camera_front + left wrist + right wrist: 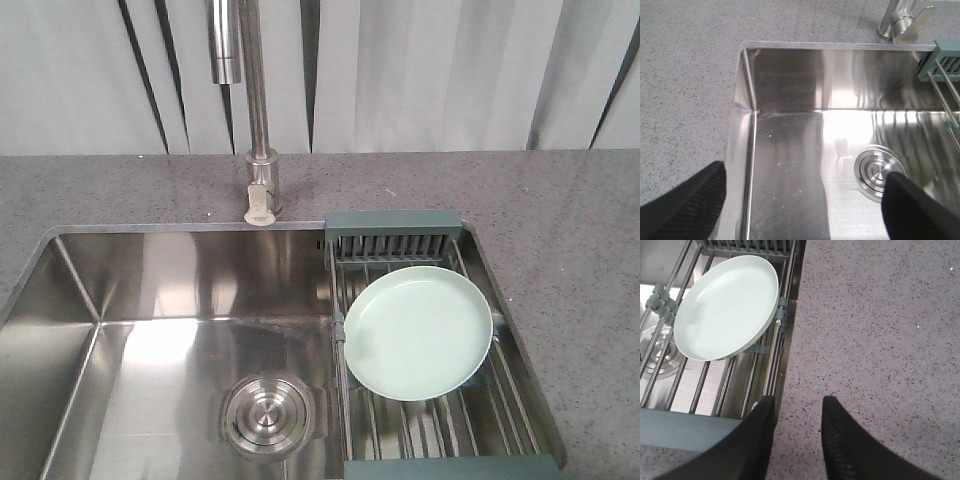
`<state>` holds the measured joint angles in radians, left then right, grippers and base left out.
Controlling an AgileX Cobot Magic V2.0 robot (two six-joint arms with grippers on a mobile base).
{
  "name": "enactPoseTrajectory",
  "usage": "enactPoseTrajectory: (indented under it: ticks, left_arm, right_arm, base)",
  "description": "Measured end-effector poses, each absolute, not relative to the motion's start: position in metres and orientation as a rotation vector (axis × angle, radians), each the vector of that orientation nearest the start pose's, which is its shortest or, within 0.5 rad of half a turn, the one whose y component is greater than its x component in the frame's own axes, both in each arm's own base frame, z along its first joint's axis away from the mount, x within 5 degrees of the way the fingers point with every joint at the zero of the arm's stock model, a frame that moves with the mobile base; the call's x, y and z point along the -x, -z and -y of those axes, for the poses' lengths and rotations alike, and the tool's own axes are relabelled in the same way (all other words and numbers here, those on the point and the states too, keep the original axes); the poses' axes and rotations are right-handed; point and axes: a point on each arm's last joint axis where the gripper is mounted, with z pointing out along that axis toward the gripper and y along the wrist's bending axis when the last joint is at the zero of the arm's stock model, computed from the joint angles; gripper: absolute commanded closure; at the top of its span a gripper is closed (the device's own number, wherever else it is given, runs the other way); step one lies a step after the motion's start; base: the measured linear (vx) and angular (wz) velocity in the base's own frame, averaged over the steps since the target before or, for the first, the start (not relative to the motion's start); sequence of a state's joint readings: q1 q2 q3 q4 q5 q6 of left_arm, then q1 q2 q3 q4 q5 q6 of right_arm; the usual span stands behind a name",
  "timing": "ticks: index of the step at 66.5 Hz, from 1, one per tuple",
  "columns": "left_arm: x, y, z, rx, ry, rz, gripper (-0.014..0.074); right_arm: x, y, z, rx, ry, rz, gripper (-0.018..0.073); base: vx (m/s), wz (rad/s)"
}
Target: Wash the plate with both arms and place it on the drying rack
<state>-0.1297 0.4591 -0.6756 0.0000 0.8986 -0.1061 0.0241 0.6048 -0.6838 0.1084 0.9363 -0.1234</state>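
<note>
While plate lies flat on rack, right side of sink, both grippers idle: left gripper wide over basin, right gripper narrowly open near counter. Plate looks stiff, glossy, likely slippery, breakable; pinch raised rim at near edge.

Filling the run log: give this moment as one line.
plate: on drying rack | left pincer: open, over sink | right pincer: open, empty
</note>
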Motion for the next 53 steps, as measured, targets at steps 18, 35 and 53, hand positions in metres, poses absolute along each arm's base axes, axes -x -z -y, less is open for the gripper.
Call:
enactPoseTrajectory:
  ticks: [18,35,53]
  left_arm:
    - [-0.071,-0.328,0.009,-0.026,0.135,-2.168,0.0011]
    - [-0.075,-0.333,0.01,-0.025,0.143,-2.094,0.0011]
    - [-0.099,-0.338,0.012,-0.038,0.126,-2.066,0.0011]
  right_arm:
    - [-0.098,-0.315,-0.01,0.14,-0.086,-2.333,0.0327]
    - [-0.098,-0.315,-0.01,0.14,-0.086,-2.333,0.0327]
    - [-0.098,-0.315,-0.01,0.14,-0.086,-2.333,0.0327]
  base:
    - [0.0,0.0]
    - [0.0,0.0]
    - [0.0,0.0]
